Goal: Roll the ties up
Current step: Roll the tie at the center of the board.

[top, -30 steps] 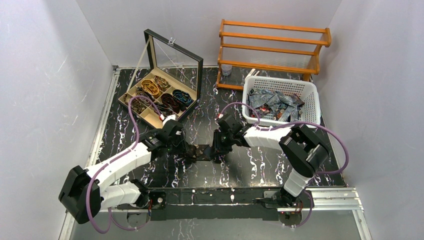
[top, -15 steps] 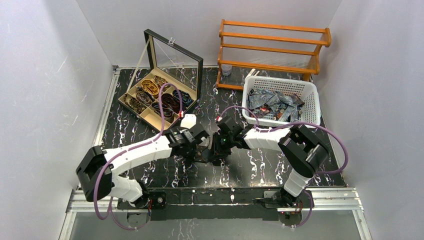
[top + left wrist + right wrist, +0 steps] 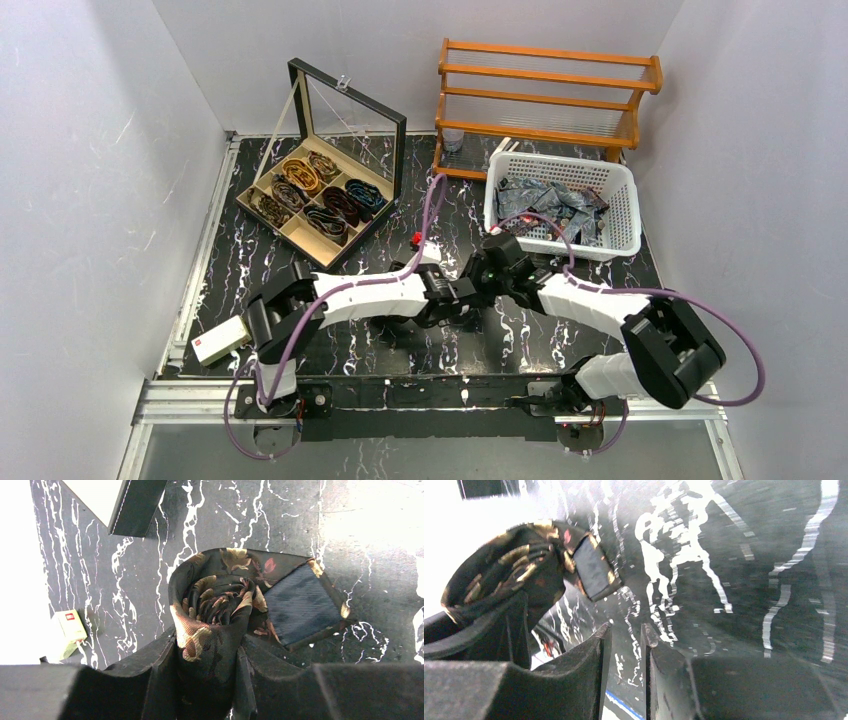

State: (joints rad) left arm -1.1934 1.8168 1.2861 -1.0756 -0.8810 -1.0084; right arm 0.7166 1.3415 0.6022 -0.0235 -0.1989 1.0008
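Note:
A dark tie with gold floral spots (image 3: pixel 215 605) is rolled into a loose coil. Its flat end, with blue lining (image 3: pixel 300 605), lies on the black marbled table. My left gripper (image 3: pixel 207 645) is shut on the side of the coil. In the top view the left gripper (image 3: pixel 443 305) is reached across to the table's middle, and the coil is hidden under the two wrists. My right gripper (image 3: pixel 626 630) is empty, its jaws a narrow gap apart just to the right of the coil (image 3: pixel 499 580). In the top view the right gripper (image 3: pixel 468 295) is close beside the left one.
An open compartment box (image 3: pixel 300 232) with several coiled ties stands at the back left; its corner shows in the left wrist view (image 3: pixel 135 505). A white basket (image 3: pixel 560 245) of loose ties and a wooden rack (image 3: pixel 545 90) stand at the back right. A small white box (image 3: pixel 220 340) lies front left.
My left arm has swung right across the table with the tie coil. My right gripper has drawn back right and now sits beside the coil. The small white box has come into view.

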